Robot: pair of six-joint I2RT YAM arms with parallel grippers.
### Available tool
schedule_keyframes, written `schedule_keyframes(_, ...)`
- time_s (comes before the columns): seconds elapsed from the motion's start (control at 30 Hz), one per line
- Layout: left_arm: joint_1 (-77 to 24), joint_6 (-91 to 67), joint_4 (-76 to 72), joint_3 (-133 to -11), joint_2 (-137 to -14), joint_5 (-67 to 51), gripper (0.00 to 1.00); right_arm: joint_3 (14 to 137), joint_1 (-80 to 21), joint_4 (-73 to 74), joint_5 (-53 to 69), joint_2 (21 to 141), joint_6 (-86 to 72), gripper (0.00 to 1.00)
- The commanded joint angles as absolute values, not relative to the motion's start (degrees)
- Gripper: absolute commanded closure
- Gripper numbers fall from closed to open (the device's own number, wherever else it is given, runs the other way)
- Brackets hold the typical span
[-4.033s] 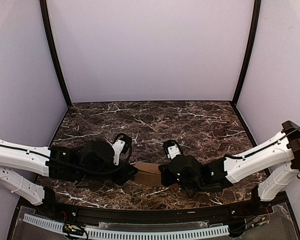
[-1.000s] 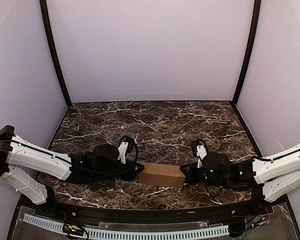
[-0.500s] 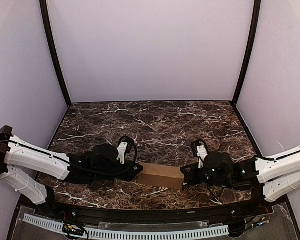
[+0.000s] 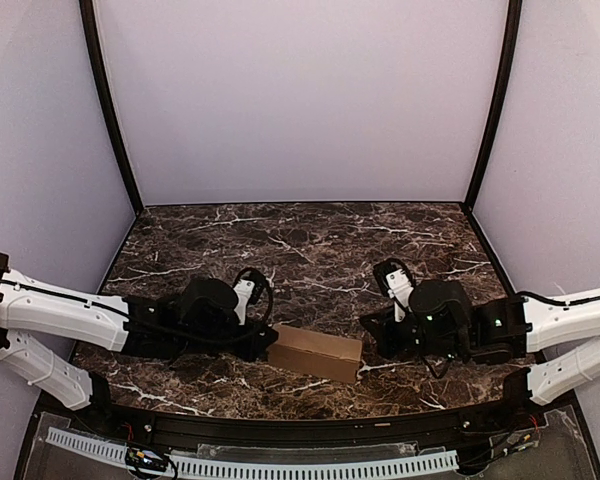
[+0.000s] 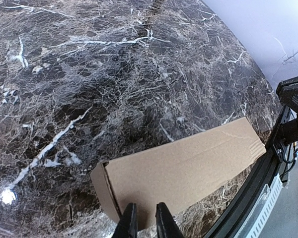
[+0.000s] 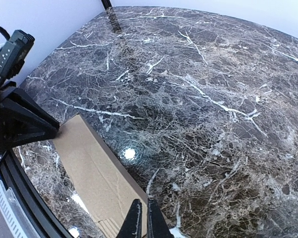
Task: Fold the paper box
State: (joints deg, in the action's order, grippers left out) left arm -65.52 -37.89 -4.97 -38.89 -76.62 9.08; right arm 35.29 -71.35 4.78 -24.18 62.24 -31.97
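Observation:
The paper box [image 4: 315,352] is a closed, plain brown cardboard box lying flat near the table's front edge, slightly askew. My left gripper [image 4: 268,342] is at the box's left end. In the left wrist view the gripper [image 5: 146,220] has its fingertips [image 5: 130,218] only a narrow gap apart over the top of the box [image 5: 184,171], with nothing between them. My right gripper [image 4: 367,325] is just off the box's right end, apart from it. In the right wrist view the gripper [image 6: 142,220] is shut and empty above the far right corner of the box [image 6: 89,173].
The dark marble table [image 4: 310,250] has lilac walls behind and at the sides, with black corner posts [image 4: 110,110]. A black rail [image 4: 300,430] runs along the front edge, close to the box. The left arm's black wrist [image 6: 20,124] shows in the right wrist view.
My right gripper has pulled back from the box's right end, away from the front edge. The box has turned slightly and shifted a little left. The left gripper stays at its left end.

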Motion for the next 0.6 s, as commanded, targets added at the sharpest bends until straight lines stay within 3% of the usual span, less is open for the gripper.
schedule_keyframes(0.0, -65.4, -35.2, 4.6, -42.0, -72.8, 8.7, 0.87, 36.3, -70.2, 8.8, -23.9, 62.1, -28.6, 0.95)
schedule_keyframes(0.17, -66.6, -36.7, 8.5, -43.7, -71.5, 2.8, 0.87, 35.9, -68.4, 9.4, -22.1, 63.3, -28.2, 0.97)
schedule_keyframes(0.4, -71.8, -46.7, 13.7, -42.2, -70.3, 1.3, 0.97, 37.1, -64.7, 9.2, -18.8, 67.1, -25.8, 1.0)
schedule_keyframes(0.57, -74.2, -53.0, 4.2, -37.6, -74.8, 2.0, 0.99, 37.8, -62.2, 5.7, -15.3, 70.2, -24.4, 1.0)
